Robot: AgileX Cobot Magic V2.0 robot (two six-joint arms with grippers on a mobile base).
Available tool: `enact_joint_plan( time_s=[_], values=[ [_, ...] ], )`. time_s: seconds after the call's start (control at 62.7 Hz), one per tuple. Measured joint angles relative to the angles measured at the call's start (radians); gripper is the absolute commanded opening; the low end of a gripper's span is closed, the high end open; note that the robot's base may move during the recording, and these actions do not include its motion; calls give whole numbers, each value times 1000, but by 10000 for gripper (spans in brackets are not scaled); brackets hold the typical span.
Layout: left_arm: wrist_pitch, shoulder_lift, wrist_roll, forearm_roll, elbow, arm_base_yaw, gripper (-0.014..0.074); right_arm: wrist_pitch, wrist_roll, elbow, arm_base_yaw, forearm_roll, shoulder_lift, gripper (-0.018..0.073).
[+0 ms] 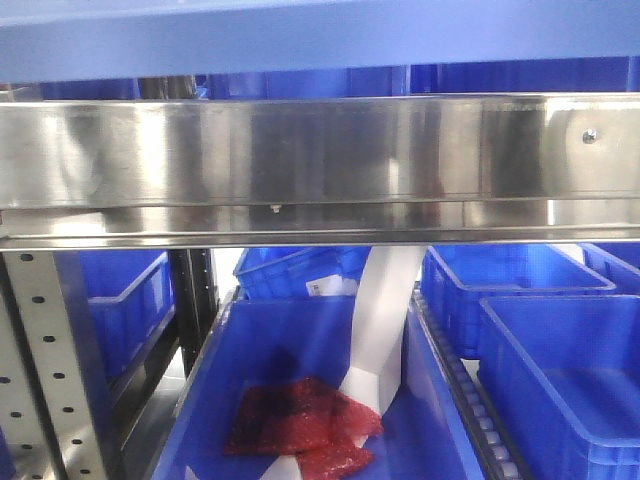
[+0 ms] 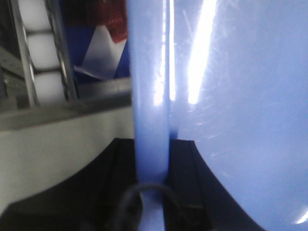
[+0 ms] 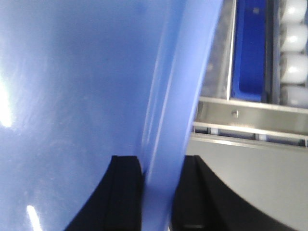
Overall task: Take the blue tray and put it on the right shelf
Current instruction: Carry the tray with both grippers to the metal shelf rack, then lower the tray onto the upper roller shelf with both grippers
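The blue tray [image 1: 300,35] runs as a light periwinkle band across the top of the front view, above the right shelf's shiny steel front rail [image 1: 320,150]. In the left wrist view my left gripper [image 2: 153,159] is shut on the blue tray's rolled rim [image 2: 150,96], and the tray's glossy floor [image 2: 240,96] fills the right side. In the right wrist view my right gripper [image 3: 161,178] is shut on the opposite rim [image 3: 178,96], with the tray floor [image 3: 72,72] to its left. The steel rail [image 3: 250,113] lies just beyond. Neither gripper shows in the front view.
Under the rail stand deep blue bins [image 1: 560,370]; the middle bin [image 1: 230,350] holds a red bag [image 1: 300,415] and a white strip [image 1: 380,320]. A perforated upright [image 1: 45,370] stands at the left. White roller tracks [image 2: 41,57] [image 3: 293,43] run beside the bins.
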Motion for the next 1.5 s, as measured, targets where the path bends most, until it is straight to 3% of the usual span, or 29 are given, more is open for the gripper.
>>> enact_joint_plan(
  time_s=[0.383,0.574,0.893,0.989,1.133,1.228,1.5],
  values=[
    [28,241,56,27,-403,128,-48,-18,-13,-379,-10,-34,273,56],
    [28,353,60,27,-444,181,-48,-18,-22,-521,-10,-49,466,56],
    [-12,481,56,31,-444,187,-15,-39,-16,-545,-12,-112,639,64],
    [-15,486,56,35,-444,187,107,-55,-16,-547,-14,-116,650,174],
    [-31,489,62,48,-444,187,382,-79,-24,-550,-14,-122,650,484],
    [-65,489,64,46,-444,187,509,-88,-29,-550,-14,-124,650,645],
    [-104,489,65,42,-451,187,539,-97,-31,-556,-31,-131,650,631]
  ],
)
